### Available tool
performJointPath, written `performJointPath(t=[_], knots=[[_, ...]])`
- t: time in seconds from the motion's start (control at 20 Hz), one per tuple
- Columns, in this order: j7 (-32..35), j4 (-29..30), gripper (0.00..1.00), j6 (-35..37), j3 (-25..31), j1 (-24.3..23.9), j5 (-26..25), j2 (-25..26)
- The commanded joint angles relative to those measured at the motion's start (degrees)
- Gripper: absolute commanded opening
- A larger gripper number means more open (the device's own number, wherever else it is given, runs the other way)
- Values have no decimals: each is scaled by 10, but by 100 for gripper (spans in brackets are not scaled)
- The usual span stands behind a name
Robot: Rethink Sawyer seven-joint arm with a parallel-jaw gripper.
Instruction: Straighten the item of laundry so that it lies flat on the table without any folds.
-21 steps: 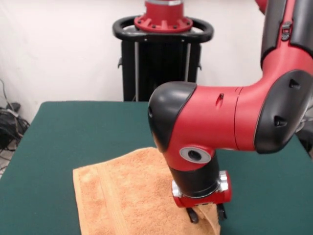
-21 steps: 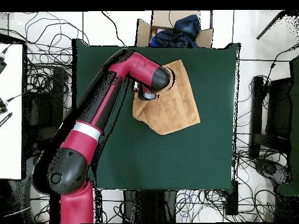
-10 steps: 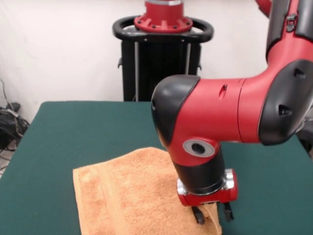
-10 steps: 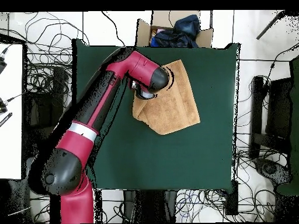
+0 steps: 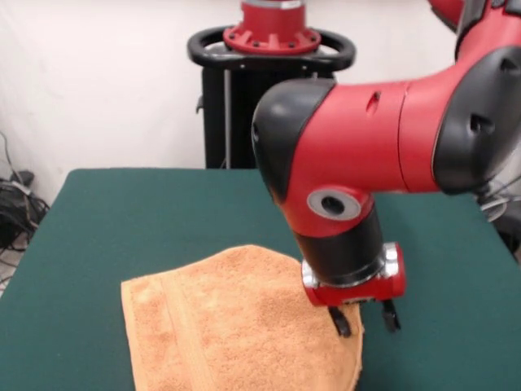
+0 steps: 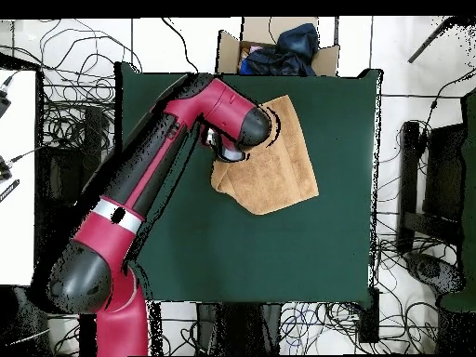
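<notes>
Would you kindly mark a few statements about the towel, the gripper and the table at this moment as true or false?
1. The towel lies fully flat and squared up on the table. False: it sits askew, and one edge by the gripper looks doubled over.
2. The gripper is at the towel's edge, fingers apart. True.
3. The towel is blue. False: it is peach-orange.
4. In the overhead view, the towel lies near the table edge far from the robot's base. True.
5. A cardboard box with dark items stands on the table. False: it sits beyond the table's edge.
</notes>
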Motion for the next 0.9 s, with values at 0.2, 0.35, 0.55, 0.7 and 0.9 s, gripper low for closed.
performJointPath(t=[0.2, 0.35, 0.55, 0.7, 0.9], knots=[[207, 31, 100, -71, -72, 6, 92, -20], [212, 33, 100, -49, -59, 13, 96, -24], [212, 30, 100, -11, -28, 20, 98, -38], [210, 27, 100, 13, -10, 23, 98, -46], [205, 29, 100, 22, 2, 27, 94, -50]])
